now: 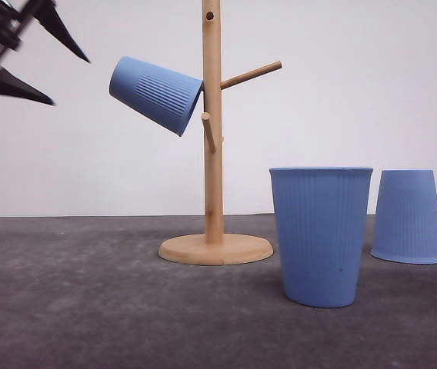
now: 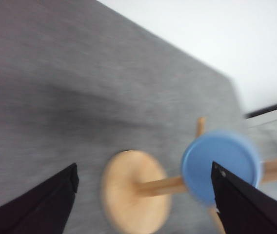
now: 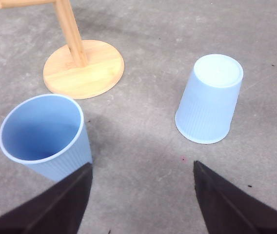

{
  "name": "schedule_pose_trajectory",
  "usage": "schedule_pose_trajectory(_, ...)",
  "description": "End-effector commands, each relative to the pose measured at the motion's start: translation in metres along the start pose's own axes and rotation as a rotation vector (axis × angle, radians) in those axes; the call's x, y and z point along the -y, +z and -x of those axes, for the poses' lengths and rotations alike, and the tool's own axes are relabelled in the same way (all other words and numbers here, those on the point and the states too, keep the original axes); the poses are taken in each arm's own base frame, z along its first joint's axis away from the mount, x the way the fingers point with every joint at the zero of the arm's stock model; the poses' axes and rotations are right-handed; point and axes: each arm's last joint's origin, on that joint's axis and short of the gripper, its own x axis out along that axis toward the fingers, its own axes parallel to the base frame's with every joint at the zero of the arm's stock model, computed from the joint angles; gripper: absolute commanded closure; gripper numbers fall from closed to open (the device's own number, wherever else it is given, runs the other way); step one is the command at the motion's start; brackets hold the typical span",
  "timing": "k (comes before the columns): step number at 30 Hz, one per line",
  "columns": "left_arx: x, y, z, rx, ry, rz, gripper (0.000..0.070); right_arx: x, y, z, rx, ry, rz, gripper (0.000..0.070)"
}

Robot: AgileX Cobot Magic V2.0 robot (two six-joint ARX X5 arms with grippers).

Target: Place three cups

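Hanging 3 cups on the wooden cup tree (image 1: 213, 138) looks like the job, and 1 of 3 is already up: a blue cup (image 1: 155, 94) sits tilted on a peg on the left side of the post, mouth toward the post. The left gripper (image 1: 26, 58) hovers high up, apart from that cup, jaws spread and holding nothing. Its wrist view is blurry but shows the hung cup's base (image 2: 221, 166) and the stand's round foot (image 2: 136, 191) below. The right gripper (image 3: 141, 195) is also spread wide with nothing in it, hovering over the 2 cups left on the surface: an upright cup (image 3: 46, 136) near the stand's foot and an upside-down cup (image 3: 210, 100) off to its side, well apart from it. My guess is the next grab goes for 1 of these. I'd pinch the wall near the rim, keep the squeeze light since these look thin, and tip the mouth toward a free peg (image 1: 251, 74). The surface (image 1: 88, 307) is a dark grey felt-like mat, with a plain white wall behind.
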Motion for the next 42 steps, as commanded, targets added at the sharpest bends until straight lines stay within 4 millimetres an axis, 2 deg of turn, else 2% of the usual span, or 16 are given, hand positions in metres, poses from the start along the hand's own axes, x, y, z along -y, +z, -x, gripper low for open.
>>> schedule_pose_trajectory(1,0.001,-0.002,0.004,0.007,0.037,-0.147,0.0191,-0.001,0.005,0.002,0.022,-0.004,-0.013,0.0281)
schedule_pose_trajectory(6,0.004,-0.026,0.022,0.06,0.069,-0.183,0.0197,0.0,0.005,0.002,0.021,-0.027,-0.034,0.0281)
schedule_pose_trajectory(15,-0.005,-0.106,0.044,0.089,0.148,-0.192,0.0197,0.0,0.003,0.001,-0.004,-0.035,-0.147,0.0281)
schedule_pose_trajectory(19,-0.008,-0.13,0.052,0.072,0.167,-0.175,0.0197,0.002,0.0,-0.003,-0.054,-0.07,-0.24,0.028)
schedule_pose_trajectory(23,-0.006,-0.139,0.06,0.028,0.178,-0.152,0.0197,0.004,0.0,-0.014,-0.122,-0.081,-0.31,0.028)
schedule_pose_trajectory(26,-0.005,-0.141,0.062,0.015,0.181,-0.145,0.0197,0.007,0.008,-0.023,-0.185,-0.09,-0.327,0.028)
schedule_pose_trajectory(31,-0.005,-0.142,0.062,0.014,0.181,-0.145,0.0197,0.013,0.036,-0.039,-0.282,-0.112,-0.32,0.028)
schedule_pose_trajectory(36,-0.005,-0.142,0.062,0.014,0.181,-0.144,0.0197,0.028,0.068,-0.065,-0.327,-0.14,-0.316,0.0269)
schedule_pose_trajectory(42,-0.005,-0.141,0.062,0.016,0.181,-0.145,0.0197,0.051,0.094,-0.102,-0.367,-0.164,-0.287,0.0182)
